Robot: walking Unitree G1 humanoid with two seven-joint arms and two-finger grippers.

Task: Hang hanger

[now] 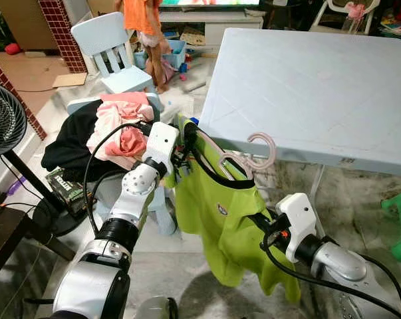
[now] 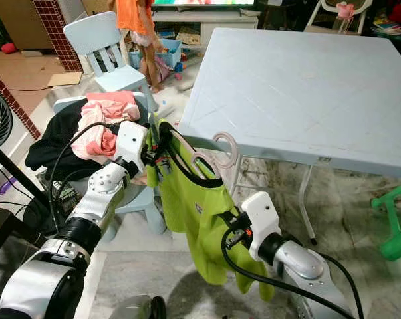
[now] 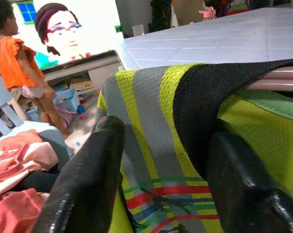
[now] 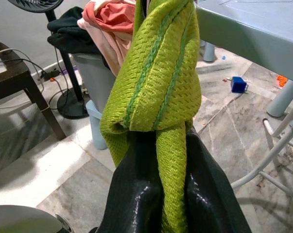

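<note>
Hanger point(image 1: 257, 154) (pink, hook upward) is carrying a green shirt point(image 1: 227, 226) beside the table point(image 1: 306, 86).
My left gripper point(image 3: 165, 160) and right gripper point(image 4: 171, 194) are both pinching the shirt's fabric.

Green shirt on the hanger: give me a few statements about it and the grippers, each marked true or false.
1. The green shirt is on a pink hanger. True.
2. The right gripper is open and away from the shirt. False: its fingers pinch the fabric.
3. The left gripper holds the shirt at its shoulder end. True.
4. The hanger's hook is over a rail. False: it is free, beside the light blue table.
5. A pile of clothes lies on the table. False: it is on a small chair.
</note>
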